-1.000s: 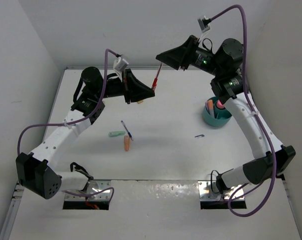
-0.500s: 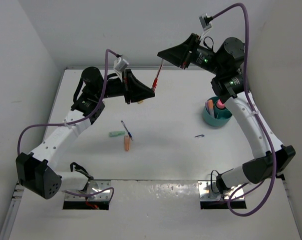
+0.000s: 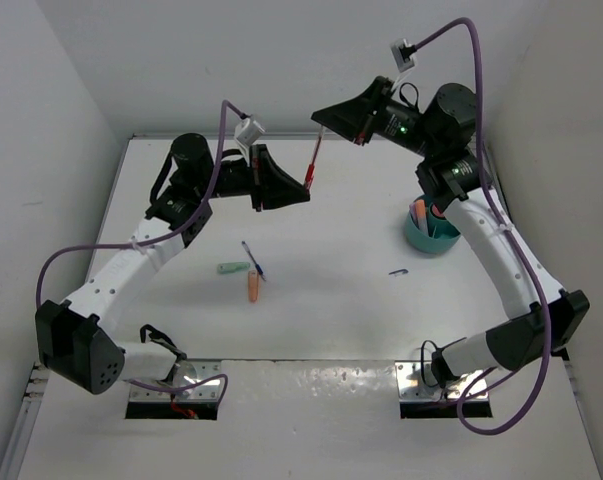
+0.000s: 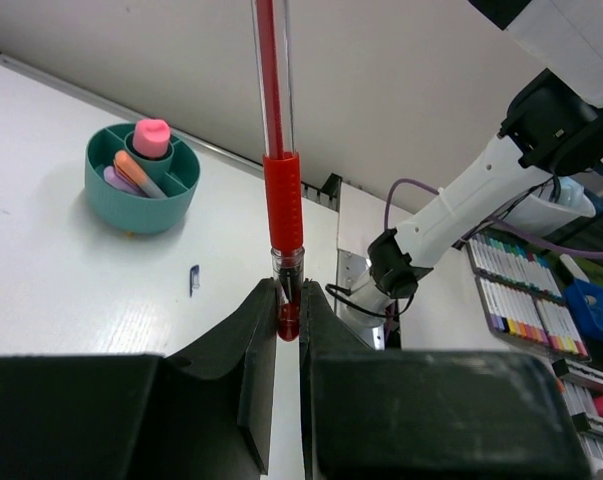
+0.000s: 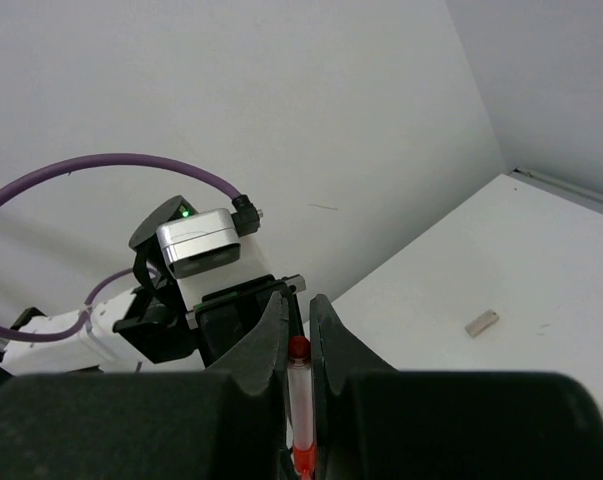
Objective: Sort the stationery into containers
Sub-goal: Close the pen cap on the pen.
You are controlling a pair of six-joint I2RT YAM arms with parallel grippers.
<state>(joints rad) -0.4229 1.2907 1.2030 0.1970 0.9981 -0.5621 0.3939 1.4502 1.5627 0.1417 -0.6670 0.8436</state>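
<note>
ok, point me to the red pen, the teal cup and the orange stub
red pen (image 4: 282,195): left wrist view, on the red grip sleeve.
teal cup (image 4: 141,213): left wrist view, on the outer wall.
orange stub (image 3: 252,288): top view, on its middle.

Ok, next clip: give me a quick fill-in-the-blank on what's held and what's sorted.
1. The left gripper and right gripper are both shut on the red-orange ____.
2. In the teal cup, the marker standing in the middle is ____.
3. On the table, the mint-green stub lies near an ____ stub.
Missing: pen; pink; orange.
</note>
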